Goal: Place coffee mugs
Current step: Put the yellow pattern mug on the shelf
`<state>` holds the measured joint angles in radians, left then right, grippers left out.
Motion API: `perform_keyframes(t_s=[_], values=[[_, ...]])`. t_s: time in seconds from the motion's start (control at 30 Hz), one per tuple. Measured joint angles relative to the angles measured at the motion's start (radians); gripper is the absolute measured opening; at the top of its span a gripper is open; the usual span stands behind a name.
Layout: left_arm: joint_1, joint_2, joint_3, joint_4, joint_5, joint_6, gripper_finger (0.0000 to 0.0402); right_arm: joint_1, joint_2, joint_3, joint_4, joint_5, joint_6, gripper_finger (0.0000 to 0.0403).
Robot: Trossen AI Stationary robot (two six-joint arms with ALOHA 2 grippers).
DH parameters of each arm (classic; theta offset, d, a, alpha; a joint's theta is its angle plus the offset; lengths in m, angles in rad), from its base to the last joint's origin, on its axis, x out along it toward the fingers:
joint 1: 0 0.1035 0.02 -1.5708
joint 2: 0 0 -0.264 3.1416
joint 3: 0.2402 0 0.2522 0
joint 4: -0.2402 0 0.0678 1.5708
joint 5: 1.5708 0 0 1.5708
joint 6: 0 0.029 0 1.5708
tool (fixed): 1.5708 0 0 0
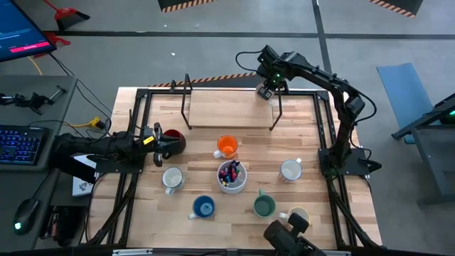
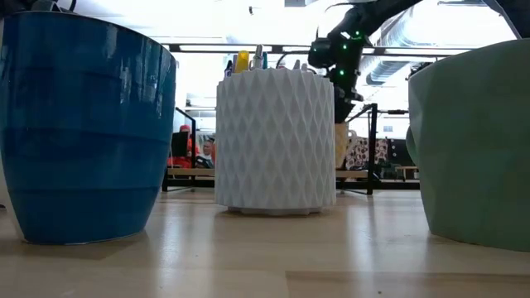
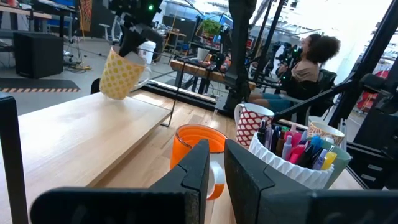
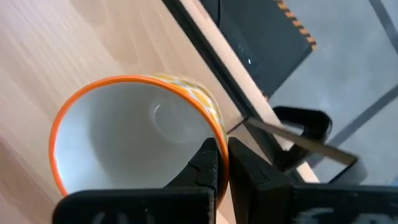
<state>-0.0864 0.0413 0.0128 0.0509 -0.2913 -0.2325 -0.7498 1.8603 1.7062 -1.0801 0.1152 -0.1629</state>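
Room: seated person (image 3: 309, 59) in left wrist view only.

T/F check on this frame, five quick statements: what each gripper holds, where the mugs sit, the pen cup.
1. The right gripper is shut on the rim of a yellow-patterned mug with an orange rim, held over the raised shelf. True.
2. The left gripper is at the dark red mug near the table's left edge. True.
3. The orange mug already stands on the raised shelf. False: it stands on the table in front of the shelf.
4. The pen cup lies tipped over. False: it stands upright, pens sticking up.
5. The blue mug and green mug stand on the table at the near side. True.
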Motion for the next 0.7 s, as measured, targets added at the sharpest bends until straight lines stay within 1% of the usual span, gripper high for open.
perform_keyframes(t_s=[0.13,0.43,0.7], values=[[0.000,0.000,0.000,0.000,0.000,0.000,0.0039,0.000,0.000,-0.005,0.028,0.038,0.001,0.0000],[0.000,0.000,0.000,0.000,0.000,0.000,0.0039,-0.003,0.000,-0.005,0.022,-0.004,0.004,0.0000],[0.000,0.000,0.000,0.000,0.000,0.000,0.0039,-0.002,0.000,-0.005,0.022,-0.011,0.008,0.0000]])
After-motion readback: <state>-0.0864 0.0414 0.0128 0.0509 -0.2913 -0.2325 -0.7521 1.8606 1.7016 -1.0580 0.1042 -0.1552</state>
